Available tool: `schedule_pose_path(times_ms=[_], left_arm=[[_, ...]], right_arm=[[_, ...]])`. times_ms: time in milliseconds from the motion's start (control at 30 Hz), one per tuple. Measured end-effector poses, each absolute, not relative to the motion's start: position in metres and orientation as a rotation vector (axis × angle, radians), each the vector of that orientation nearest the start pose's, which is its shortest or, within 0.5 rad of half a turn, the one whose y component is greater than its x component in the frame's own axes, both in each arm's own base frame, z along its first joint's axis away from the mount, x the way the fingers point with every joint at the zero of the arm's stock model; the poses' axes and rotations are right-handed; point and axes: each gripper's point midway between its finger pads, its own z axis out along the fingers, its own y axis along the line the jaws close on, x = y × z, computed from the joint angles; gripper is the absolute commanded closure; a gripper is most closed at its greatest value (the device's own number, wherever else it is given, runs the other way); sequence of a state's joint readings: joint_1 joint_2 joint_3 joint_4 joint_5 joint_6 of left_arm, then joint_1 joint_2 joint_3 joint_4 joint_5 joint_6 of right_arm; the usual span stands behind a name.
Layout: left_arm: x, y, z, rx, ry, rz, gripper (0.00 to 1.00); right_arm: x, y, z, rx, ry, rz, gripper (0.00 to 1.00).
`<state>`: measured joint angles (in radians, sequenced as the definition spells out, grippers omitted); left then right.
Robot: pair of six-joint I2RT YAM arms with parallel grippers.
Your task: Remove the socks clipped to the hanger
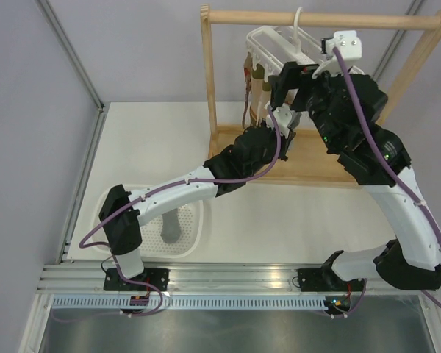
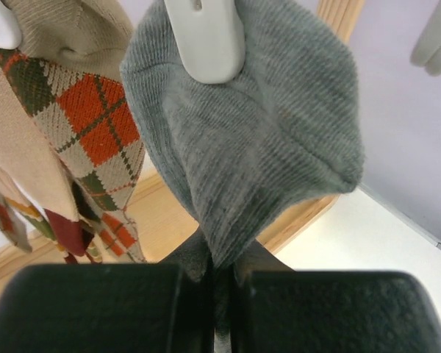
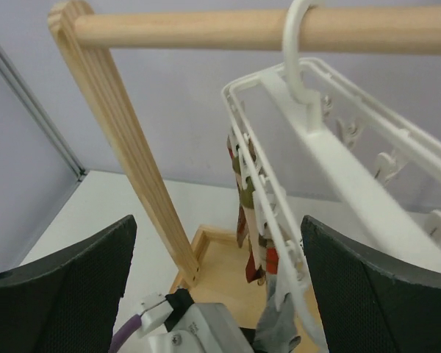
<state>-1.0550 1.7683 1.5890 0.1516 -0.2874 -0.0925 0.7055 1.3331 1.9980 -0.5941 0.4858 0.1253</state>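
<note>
Socks check: what looks like a grey one [image 1: 172, 229] is lying in the basket [image 1: 197, 234] on the left of the counter [image 1: 279, 228], and the others [image 1: 250, 88] are hanging off the hanger [image 1: 278, 38]. Left gripper [image 2: 219, 290] is clamping the bottom tip of the grey sock [image 2: 257, 147] under its clip [image 2: 206, 37], with the argyle sock [image 2: 95, 125] dangling just beside it. Right gripper [image 3: 220, 283] is sitting wide open near the frame, holding nothing. My worry: with nothing bracing the hanger, a downward tug could be swinging it, or that thin pinch could be slipping off

Lab: grey-panelled, aluminium-framed robot enclosure [image 1: 71, 55]
</note>
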Motion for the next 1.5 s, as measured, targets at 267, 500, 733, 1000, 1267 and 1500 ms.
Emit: schedule_pose_path(times_ms=[267, 500, 733, 1000, 1267, 1500], left_arm=[[0.321, -0.461, 0.325, 0.538, 1.571, -0.632, 0.98], [0.317, -0.451, 0.309, 0.553, 1.597, -0.609, 0.98], [0.309, -0.446, 0.294, 0.596, 1.617, -0.591, 0.98], [0.301, -0.444, 0.289, 0.647, 1.609, -0.587, 0.98], [0.299, -0.442, 0.289, 0.649, 1.597, -0.597, 0.98], [0.296, -0.439, 0.287, 0.658, 1.597, -0.604, 0.98]], right_arm=[[0.319, 0.202, 0.484, -0.072, 1.632, 0.251, 0.04], [0.310, 0.192, 0.467, 0.001, 1.651, 0.269, 0.04], [0.303, 0.190, 0.451, 0.068, 1.652, 0.334, 0.04], [0.295, 0.186, 0.445, 0.128, 1.638, 0.385, 0.03], [0.294, 0.185, 0.446, 0.155, 1.637, 0.397, 0.03], [0.293, 0.186, 0.446, 0.192, 1.633, 0.416, 0.02]])
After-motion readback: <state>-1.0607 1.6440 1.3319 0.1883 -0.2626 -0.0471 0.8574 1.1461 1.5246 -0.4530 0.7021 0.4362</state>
